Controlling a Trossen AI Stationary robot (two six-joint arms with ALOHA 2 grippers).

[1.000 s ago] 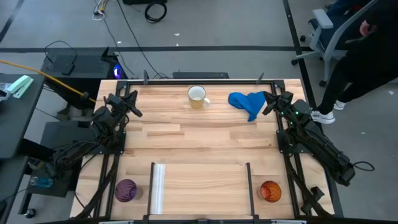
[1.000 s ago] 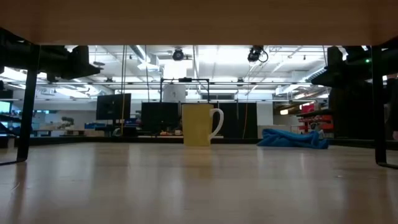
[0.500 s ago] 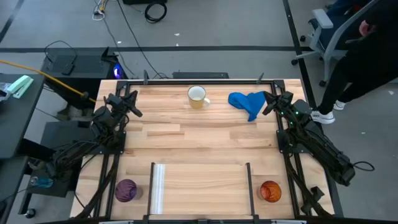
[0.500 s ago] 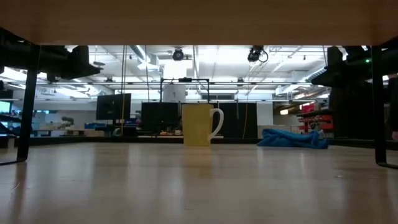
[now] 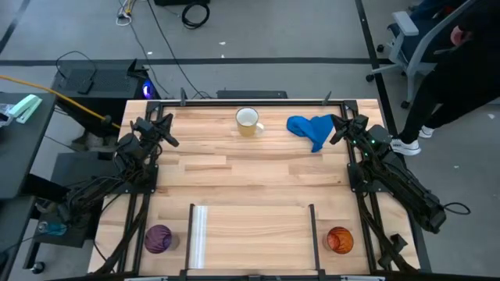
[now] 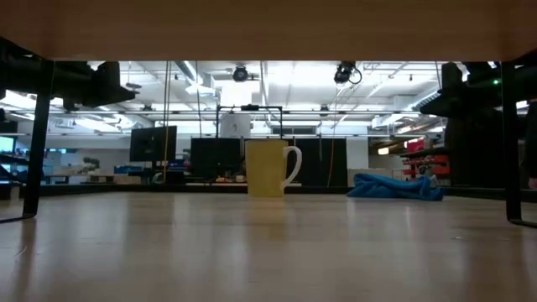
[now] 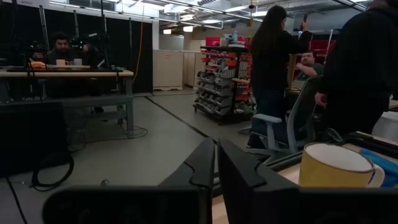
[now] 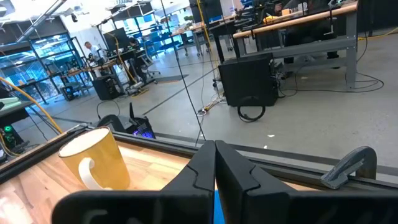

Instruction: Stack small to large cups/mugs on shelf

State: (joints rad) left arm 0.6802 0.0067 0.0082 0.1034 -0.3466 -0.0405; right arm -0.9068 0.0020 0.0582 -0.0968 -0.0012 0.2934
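A white mug with a yellow tint (image 5: 248,122) stands upright on its base at the table's far middle; it also shows in the low view (image 6: 270,168), the left wrist view (image 7: 336,167) and the right wrist view (image 8: 96,157). A purple cup (image 5: 158,238) stands at the near left, outside the pale strip (image 5: 198,236). An orange cup (image 5: 339,240) stands at the near right, outside the dark post (image 5: 313,234). The shelf section (image 5: 254,234) lies between them. My left gripper (image 5: 166,131) is shut at the far left edge; my right gripper (image 5: 337,129) is shut at the far right, beside the blue cloth.
A blue cloth (image 5: 311,129) lies crumpled at the far right, next to my right gripper. People and a chair (image 7: 283,127) show in the room beyond the table. A person stands by the table's far right corner (image 5: 461,70).
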